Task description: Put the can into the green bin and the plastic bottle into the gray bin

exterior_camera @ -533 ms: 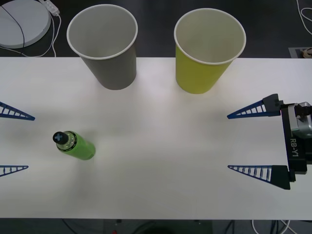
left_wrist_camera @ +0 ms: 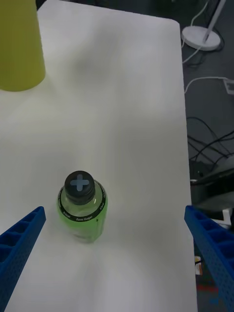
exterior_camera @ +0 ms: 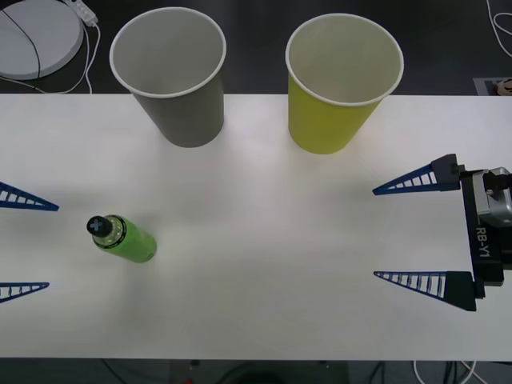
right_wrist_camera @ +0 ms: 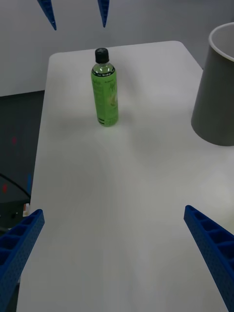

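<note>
We see the left gripper (exterior_camera: 22, 244) spread wide at the table's (exterior_camera: 264, 224) left edge, the plastic bottle (exterior_camera: 122, 238) standing upright just ahead of its fingertips. The right gripper (exterior_camera: 400, 232) is likewise wide open, with the green bin (exterior_camera: 336, 96) and gray bin (exterior_camera: 172, 88) beyond, well apart from both.

I see a white table (exterior_camera: 264, 240) spanning the front view. Beyond its far edge, at about eleven o'clock, a round white disc (exterior_camera: 36, 36) lies on the dark floor (exterior_camera: 256, 48), with a black line across it and a white cable (exterior_camera: 76, 80) trailing beside it. More cables (left_wrist_camera: 209, 146) lie on the floor off the table's edge.
</note>
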Tool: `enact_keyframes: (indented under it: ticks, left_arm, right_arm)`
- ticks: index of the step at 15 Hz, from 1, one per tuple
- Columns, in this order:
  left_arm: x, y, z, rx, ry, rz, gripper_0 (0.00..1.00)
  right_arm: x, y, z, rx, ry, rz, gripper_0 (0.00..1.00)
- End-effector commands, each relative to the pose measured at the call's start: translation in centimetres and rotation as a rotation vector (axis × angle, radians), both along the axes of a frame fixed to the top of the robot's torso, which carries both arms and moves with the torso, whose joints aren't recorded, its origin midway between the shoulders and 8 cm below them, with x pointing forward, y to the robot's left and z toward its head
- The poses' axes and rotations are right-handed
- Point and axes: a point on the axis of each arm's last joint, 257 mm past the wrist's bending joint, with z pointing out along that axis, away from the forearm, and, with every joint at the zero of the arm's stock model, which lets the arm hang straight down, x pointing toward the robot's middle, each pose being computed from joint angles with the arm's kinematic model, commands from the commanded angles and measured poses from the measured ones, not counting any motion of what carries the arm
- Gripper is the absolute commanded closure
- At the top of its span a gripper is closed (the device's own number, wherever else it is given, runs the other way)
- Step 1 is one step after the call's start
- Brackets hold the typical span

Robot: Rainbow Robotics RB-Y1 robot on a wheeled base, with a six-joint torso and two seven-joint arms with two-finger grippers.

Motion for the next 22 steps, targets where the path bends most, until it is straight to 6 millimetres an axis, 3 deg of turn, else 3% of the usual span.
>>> enact_keyframes:
  ticks: [1,6,13,22]
  left_arm:
    - [0.4,0.7,-0.3,-0.037,0.023,0.035,0.00]
    - [2.2,3.0,-2.2,-0.032,-0.053,0.090,0.00]
    - [2.0,4.6,-6.4,-0.055,-0.108,0.115,0.00]
    - [2.5,6.3,-9.0,-0.153,-0.108,0.239,0.00]
  right_arm:
    - [0.0,0.0,0.0,0.000,0.000,0.000,0.00]
    - [0.0,0.0,0.0,0.000,0.000,0.000,0.00]
    - [0.0,0.0,0.0,0.000,0.000,0.000,0.00]
    - [0.0,0.0,0.0,0.000,0.000,0.000,0.00]
